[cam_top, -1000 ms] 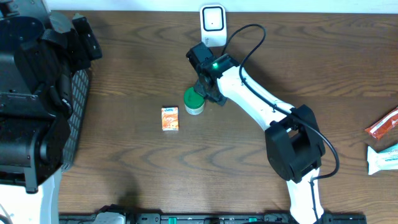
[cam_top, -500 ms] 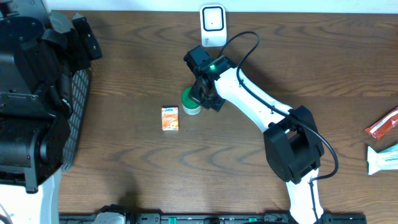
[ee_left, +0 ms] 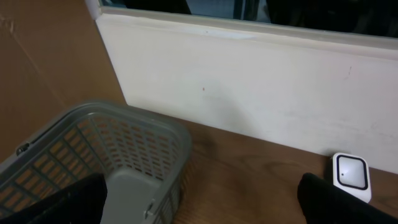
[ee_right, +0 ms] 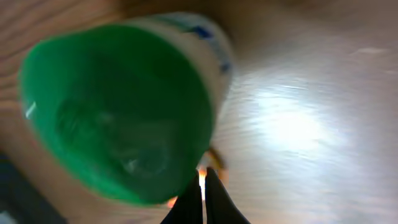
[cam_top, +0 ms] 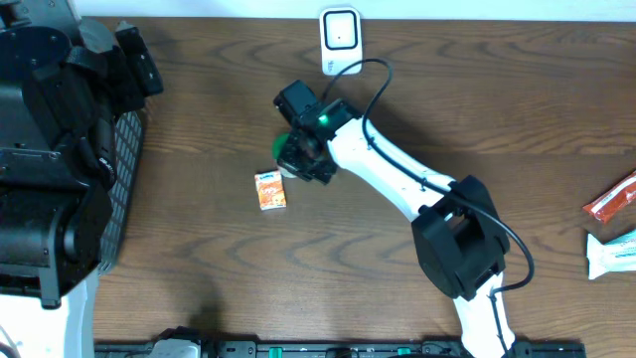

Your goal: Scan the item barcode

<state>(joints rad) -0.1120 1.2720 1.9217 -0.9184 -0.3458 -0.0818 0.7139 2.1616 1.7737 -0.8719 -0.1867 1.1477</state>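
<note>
A white tub with a green lid (ee_right: 118,106) fills the left of the right wrist view, blurred and tilted toward the camera. My right gripper (ee_right: 204,193) is shut with nothing between its fingers, and its tips sit against the tub's lower right side. From overhead only a green sliver of the tub (cam_top: 281,149) shows beside the right gripper (cam_top: 298,157). The white scanner (cam_top: 341,40) stands at the table's far edge. My left gripper (ee_left: 199,202) hangs open and empty at the far left, with the scanner (ee_left: 351,174) low on its right.
A small orange box (cam_top: 269,189) lies just in front and left of the tub. A grey basket (ee_left: 124,149) stands at the left edge under the left arm. A red packet (cam_top: 611,199) and a white-teal packet (cam_top: 611,254) lie at the right edge.
The shut right gripper has swept left across the table, and the green-lidded tub has moved left with it, closer to the orange box. The left arm has not moved.
</note>
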